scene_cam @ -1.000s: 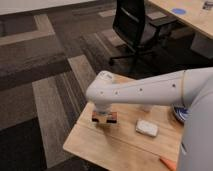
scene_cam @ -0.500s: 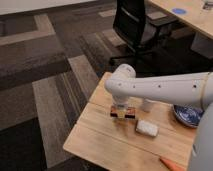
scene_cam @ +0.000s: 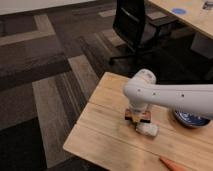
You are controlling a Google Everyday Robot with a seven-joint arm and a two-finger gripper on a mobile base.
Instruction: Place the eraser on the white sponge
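My gripper (scene_cam: pixel 137 112) points down over the middle of the wooden table (scene_cam: pixel 100 135), on a white arm that reaches in from the right. It is shut on the eraser (scene_cam: pixel 134 118), a dark block with reddish-brown edges held low over the tabletop. The white sponge (scene_cam: pixel 148 129) lies flat just to the right of the eraser and nearer the front edge, almost touching it. The arm's wrist hides the upper part of the eraser.
A blue-patterned bowl (scene_cam: pixel 192 120) sits on the table at the right, partly under the arm. An orange pointed thing (scene_cam: pixel 172 164) lies near the front edge. A black office chair (scene_cam: pixel 134 25) and another desk (scene_cam: pixel 195 15) stand behind, on striped carpet.
The gripper has carried the eraser to the right across the table, from well left of the white sponge to right beside it. The sponge has not moved.
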